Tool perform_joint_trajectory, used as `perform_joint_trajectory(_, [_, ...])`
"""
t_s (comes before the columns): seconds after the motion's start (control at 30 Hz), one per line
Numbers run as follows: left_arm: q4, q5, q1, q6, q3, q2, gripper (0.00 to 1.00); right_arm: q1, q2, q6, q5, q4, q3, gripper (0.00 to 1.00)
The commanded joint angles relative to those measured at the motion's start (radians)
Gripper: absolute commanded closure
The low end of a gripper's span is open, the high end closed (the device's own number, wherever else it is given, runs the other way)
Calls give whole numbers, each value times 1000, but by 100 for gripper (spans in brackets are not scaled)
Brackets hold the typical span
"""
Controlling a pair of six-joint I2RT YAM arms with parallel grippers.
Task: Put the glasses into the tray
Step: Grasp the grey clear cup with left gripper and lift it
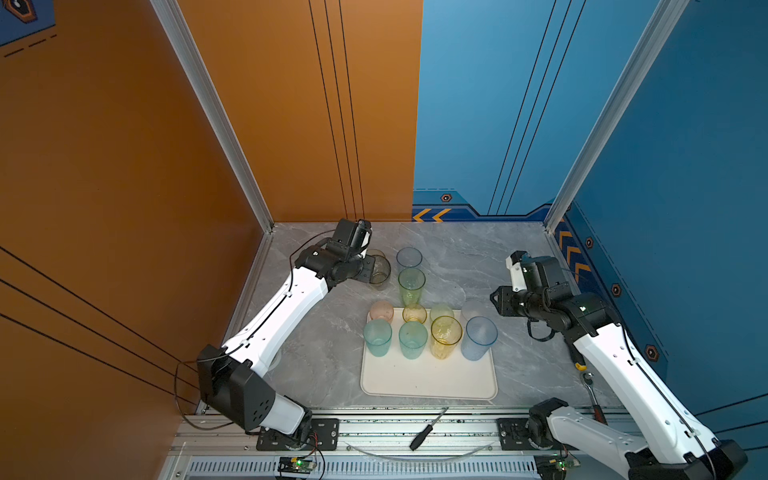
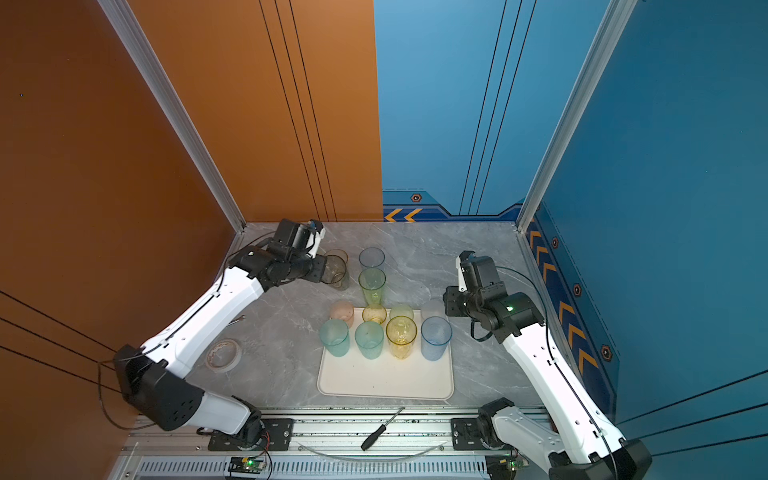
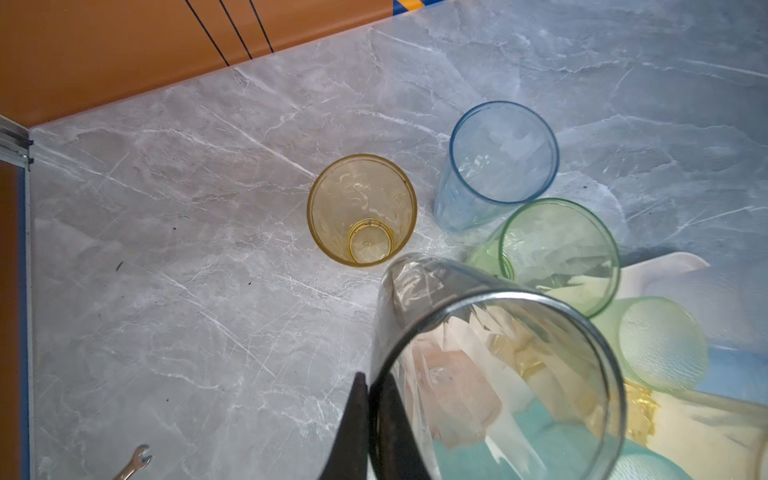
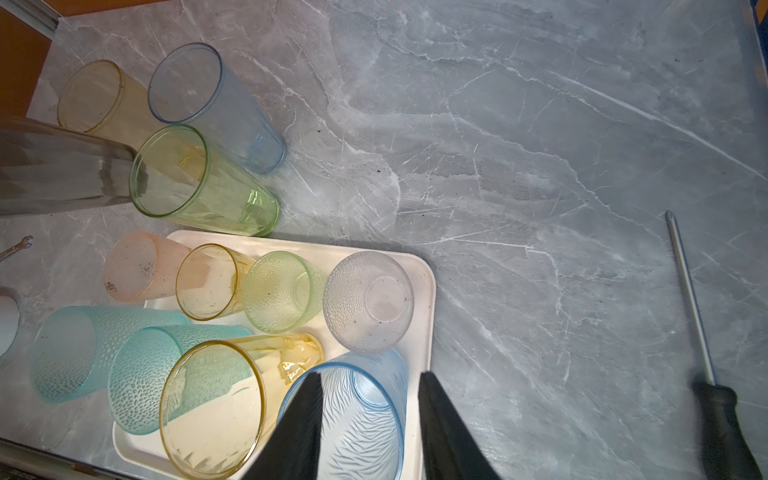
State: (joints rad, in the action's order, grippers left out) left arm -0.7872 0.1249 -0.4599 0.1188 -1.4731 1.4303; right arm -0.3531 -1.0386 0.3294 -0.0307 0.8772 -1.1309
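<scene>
A screwdriver (image 1: 428, 428) lies on the rail (image 1: 374, 432) in front of the tray (image 1: 428, 378), which sits on the desk (image 1: 478, 257). A tape roll (image 2: 224, 354) lies left of the tray. Eight glasses (image 1: 412, 338) stand upright in two rows of four across the tray's far half, the clear glass (image 1: 472, 309) at its far right corner. The right tool (image 4: 370, 376) hangs by that corner, its jaws apart. Just beyond the tray's far edge a tall green glass (image 1: 411, 284) stands on the desk, with a blue glass (image 1: 409, 257) behind it. Beyond the tray's far left corner the left tool (image 3: 368, 380) is clamped on the grey glass (image 3: 494, 365), one finger inside the rim and one outside. A yellow glass (image 3: 361, 210) stands farthest from the tray.
</scene>
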Motion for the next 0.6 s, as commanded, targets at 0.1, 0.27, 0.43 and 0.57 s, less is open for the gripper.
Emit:
perform_joint_trajectory(0.1, [-197, -57, -12, -32, -51, -224, 96, 2, 5, -9, -37, -41, -8, 63])
perform_joint_trajectory(0.27, [-369, -110, -34, -18, -124, -320, 96, 0, -23, 0, -93, -94, -15, 63])
perform_joint_trajectory(0.43, [-489, -103, -102, 34, -132, -361, 97, -16, -71, 3, -121, -142, -57, 63])
perform_joint_trajectory(0.57, [-532, -79, -204, 107, -74, -351, 97, -28, -118, 2, -131, -181, -117, 63])
